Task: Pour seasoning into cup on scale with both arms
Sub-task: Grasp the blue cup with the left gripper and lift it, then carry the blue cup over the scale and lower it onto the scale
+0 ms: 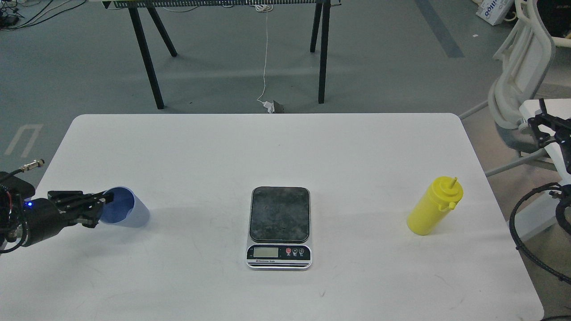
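Left gripper (96, 206) is coming in low from the left edge, fingers reaching to the near rim of the cup (124, 213); whether they are clamping the rim or only touching it cannot be told from this angle. Blue light is glowing on the wrist behind it. Cup is sitting on the white table (357, 151), well left of the scale, mouth showing toward the camera.

Scale (279, 227) is lying at table centre, near side facing me, dark plate bare, LCD and three buttons along the silver front.

Seasoning (434, 205) is standing upright well right of the scale, nozzle up, cap hanging at its side, nothing touching it.

Right gripper (537, 127) is hanging off the table's right edge, dark and small; fingers cannot be told apart.

Farther back: black trestle legs (149, 67), white cable (266, 58) trailing on grey floor, white chair (519, 84).
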Action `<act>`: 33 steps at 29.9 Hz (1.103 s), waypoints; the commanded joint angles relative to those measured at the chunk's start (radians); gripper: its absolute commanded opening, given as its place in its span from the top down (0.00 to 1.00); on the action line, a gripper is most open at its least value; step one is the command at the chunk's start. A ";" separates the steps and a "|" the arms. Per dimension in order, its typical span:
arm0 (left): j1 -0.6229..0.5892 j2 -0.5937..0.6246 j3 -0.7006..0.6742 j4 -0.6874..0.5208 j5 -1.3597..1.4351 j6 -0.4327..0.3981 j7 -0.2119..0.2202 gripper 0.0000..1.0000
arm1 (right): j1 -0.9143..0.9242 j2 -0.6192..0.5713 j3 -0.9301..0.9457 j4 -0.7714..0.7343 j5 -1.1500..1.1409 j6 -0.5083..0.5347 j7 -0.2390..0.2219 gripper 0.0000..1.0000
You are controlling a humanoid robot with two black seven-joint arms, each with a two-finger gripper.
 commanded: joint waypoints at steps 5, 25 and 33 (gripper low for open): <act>-0.212 0.096 0.001 -0.232 0.009 -0.131 0.000 0.95 | -0.009 -0.021 0.011 0.000 0.000 0.000 0.000 0.01; -0.487 -0.434 0.080 -0.328 0.213 -0.619 0.180 0.93 | -0.098 -0.080 0.086 -0.011 0.005 0.000 0.001 0.00; -0.481 -0.520 0.111 -0.248 0.213 -0.617 0.203 0.92 | -0.106 -0.080 0.099 -0.003 0.024 0.000 0.005 0.00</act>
